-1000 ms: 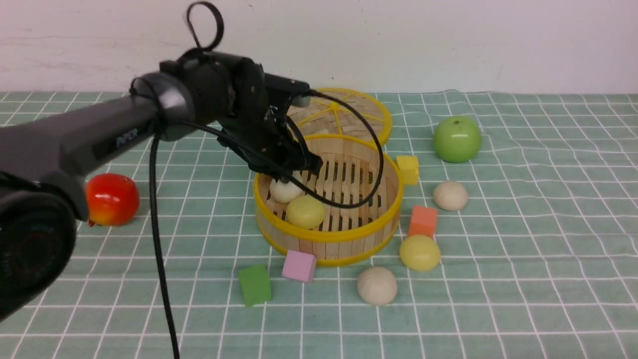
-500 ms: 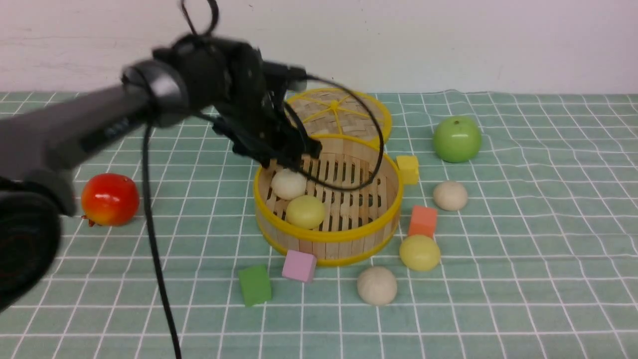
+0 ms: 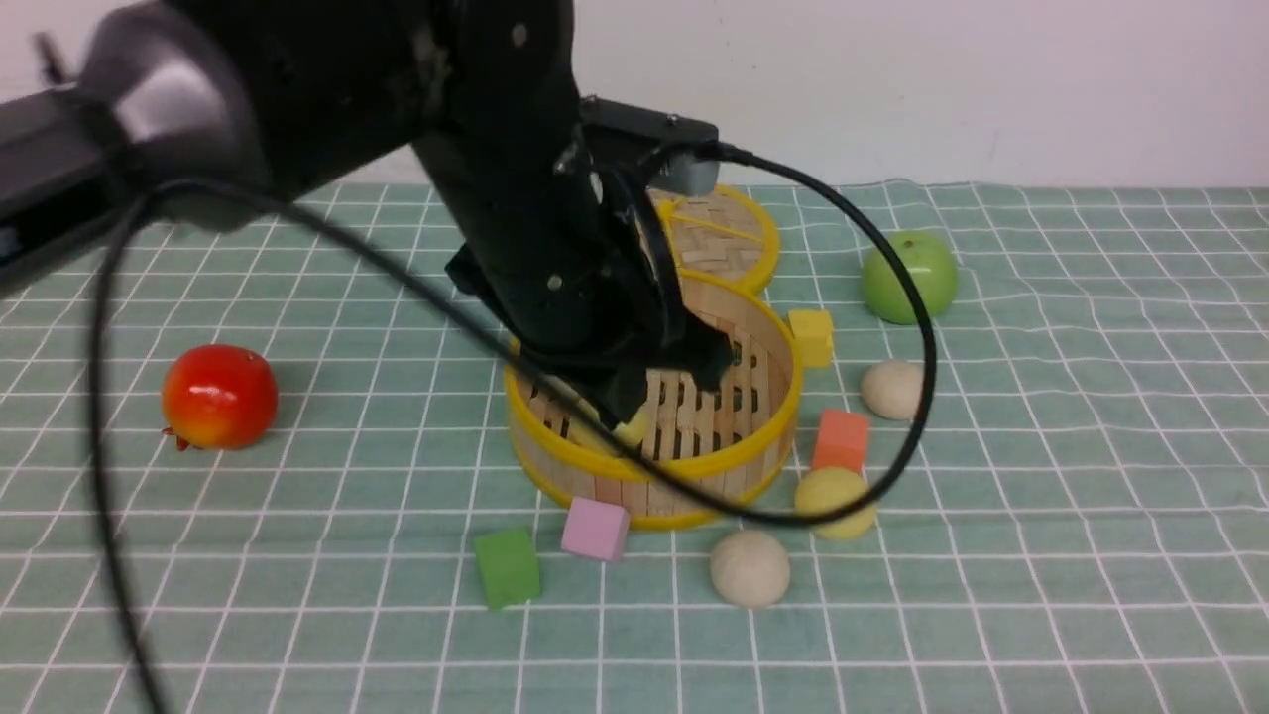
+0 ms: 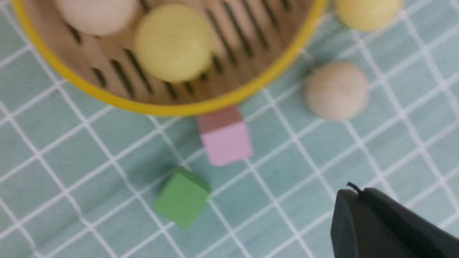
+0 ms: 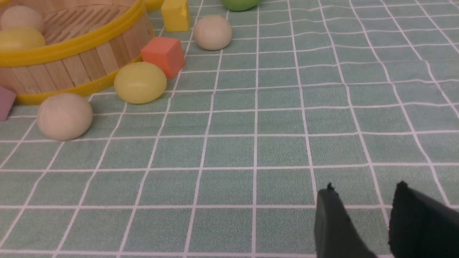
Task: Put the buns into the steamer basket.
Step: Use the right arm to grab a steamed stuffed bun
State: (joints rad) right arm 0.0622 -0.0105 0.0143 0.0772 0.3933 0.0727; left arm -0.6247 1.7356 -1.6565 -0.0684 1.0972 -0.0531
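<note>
The steamer basket [image 3: 694, 486], round with bamboo-slat walls, yellow rims and a slatted floor, stands upright at the centre of the front view. Side by side on its floor lie a cream-white bun [image 4: 95, 14] and a pale yellow bun [image 4: 174, 43]. On the tabletop to its right lie three more: the front cream-white bun [image 3: 750, 567] at lower centre, the outer pale yellow bun [image 3: 833, 491] near the wall, and the far cream-white bun [image 3: 892, 389] at centre right.
</note>
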